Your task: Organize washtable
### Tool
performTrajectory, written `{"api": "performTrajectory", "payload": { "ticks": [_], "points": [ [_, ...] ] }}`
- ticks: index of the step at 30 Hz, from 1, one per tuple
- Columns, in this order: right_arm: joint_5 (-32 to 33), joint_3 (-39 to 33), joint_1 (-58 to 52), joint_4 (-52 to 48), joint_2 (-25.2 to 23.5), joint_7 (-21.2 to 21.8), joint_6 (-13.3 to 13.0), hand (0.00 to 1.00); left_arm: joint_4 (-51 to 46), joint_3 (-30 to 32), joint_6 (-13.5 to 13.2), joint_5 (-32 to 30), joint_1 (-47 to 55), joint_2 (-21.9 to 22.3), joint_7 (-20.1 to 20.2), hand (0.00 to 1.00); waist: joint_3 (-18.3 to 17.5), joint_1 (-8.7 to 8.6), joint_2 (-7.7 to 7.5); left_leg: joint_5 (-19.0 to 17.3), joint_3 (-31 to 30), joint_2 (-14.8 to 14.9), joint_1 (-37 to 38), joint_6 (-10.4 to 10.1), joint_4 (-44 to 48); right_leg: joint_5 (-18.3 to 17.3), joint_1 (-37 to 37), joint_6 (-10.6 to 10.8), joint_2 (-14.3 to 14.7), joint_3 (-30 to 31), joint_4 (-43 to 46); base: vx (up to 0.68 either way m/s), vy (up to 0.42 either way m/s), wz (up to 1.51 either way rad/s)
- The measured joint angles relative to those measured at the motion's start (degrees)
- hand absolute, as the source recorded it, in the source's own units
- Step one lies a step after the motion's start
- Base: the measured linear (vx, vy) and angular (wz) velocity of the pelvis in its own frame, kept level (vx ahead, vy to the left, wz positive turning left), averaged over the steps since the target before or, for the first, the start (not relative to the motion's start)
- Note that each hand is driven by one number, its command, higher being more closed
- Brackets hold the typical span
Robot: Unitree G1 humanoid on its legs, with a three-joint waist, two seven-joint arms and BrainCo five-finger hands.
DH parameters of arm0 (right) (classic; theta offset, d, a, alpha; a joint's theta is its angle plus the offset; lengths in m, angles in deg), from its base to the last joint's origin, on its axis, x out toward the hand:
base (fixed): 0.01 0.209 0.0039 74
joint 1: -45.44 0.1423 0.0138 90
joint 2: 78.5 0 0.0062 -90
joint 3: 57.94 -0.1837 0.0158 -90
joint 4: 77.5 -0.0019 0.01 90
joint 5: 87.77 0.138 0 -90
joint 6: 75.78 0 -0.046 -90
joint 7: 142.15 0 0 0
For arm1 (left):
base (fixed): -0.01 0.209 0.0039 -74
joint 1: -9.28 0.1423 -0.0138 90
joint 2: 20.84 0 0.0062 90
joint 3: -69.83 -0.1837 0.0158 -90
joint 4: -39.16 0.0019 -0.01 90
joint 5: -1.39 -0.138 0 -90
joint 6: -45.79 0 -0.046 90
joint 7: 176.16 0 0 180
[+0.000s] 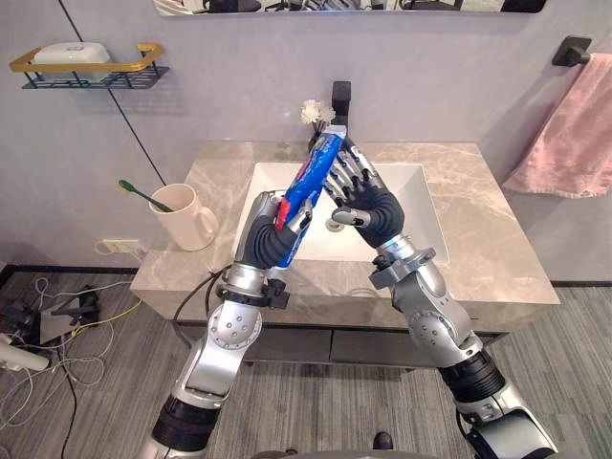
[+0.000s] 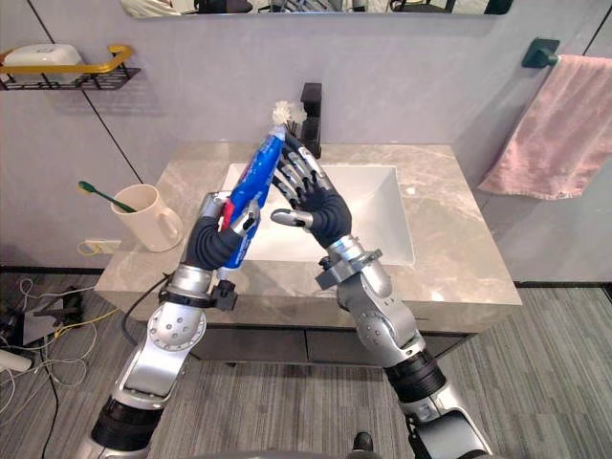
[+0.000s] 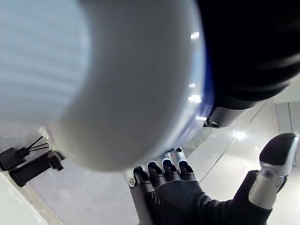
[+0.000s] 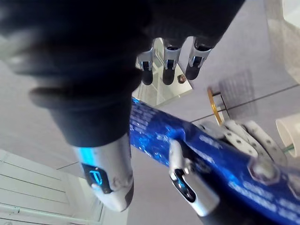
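The blue tube (image 1: 316, 177) is up in the air over the sink (image 1: 411, 206), slanting from the left hand (image 1: 277, 234) up toward the right hand (image 1: 368, 206). The left fingers are curled round its lower end, where a bit of red, part of the printing, shows just beside them; the right wrist view shows them and the thumb wrapped over the blue skin. The right fingers are straight and spread, thumb held out to the side. They lie along the upper half of the tube, right against it or just beside it; whether they touch I cannot tell. A tube like this is light and soft. It dents and bends under a squeeze, its glossy skin is likely slippery, and a hard pinch mid-body could force paste toward the cap. The best hold would be near the stiff shoulder by the cap, where the left fingers are now, or across the flat crimped tail beyond the right fingertips. If the tube is to pass across, the right fingers should close round the upper body, firm but not crushing, before the left fingers let go. Well out past the left fingers, on the tabletop (image 1: 497, 239), stands a cup (image 1: 182, 215) with a green toothbrush (image 1: 143, 194) in it, a likely home for the tube.
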Motion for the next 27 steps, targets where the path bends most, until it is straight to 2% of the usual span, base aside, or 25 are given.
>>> {"api": "performTrajectory", "payload": {
  "ticks": [4, 11, 20, 27],
  "points": [
    [2.3, 1.4, 0.2, 2.2, -0.7, 0.2, 1.1, 0.00, 0.6, -1.8, 0.0, 0.0, -0.1, 0.1, 0.0, 1.00, -0.2, 0.05, -0.01, 0.0, 0.0, 0.1, -0.1, 0.0, 0.0, 0.2, 0.0, -0.3, 0.1, 0.0, -0.1, -0.01, -0.004, 0.00],
    [6.5, 2.4, 2.6, 4.0, -0.7, 0.2, 1.1, 0.00, 2.5, -2.5, 0.3, -0.1, -0.2, 0.2, 0.0, 1.00, -0.3, -0.08, 0.01, 0.3, 0.2, 0.1, -0.6, 0.5, 0.1, 1.4, -0.6, -0.4, -0.1, 0.0, -0.3, -0.05, -0.013, -0.01],
    [7.2, 2.5, 4.1, 6.5, -0.6, 0.8, 1.1, 0.00, 4.4, -2.6, 0.3, -0.1, 0.4, 0.4, 0.2, 1.00, -0.3, 0.25, 0.01, 0.5, 0.2, 0.1, -0.9, 0.5, 0.1, 1.4, -0.8, -0.4, -0.1, 0.0, -0.3, -0.02, -0.010, 0.00],
    [8.2, 2.0, 4.1, 6.7, 0.4, 0.7, 1.2, 0.00, 4.4, -3.0, -0.9, -0.1, 4.3, 1.2, 0.3, 1.00, -0.3, 0.31, 0.01, 0.5, 0.2, 0.1, -0.9, 0.5, 0.0, 1.5, -0.9, -0.4, -0.1, 0.0, -0.3, 0.00, 0.000, 0.00]
  ]
}}
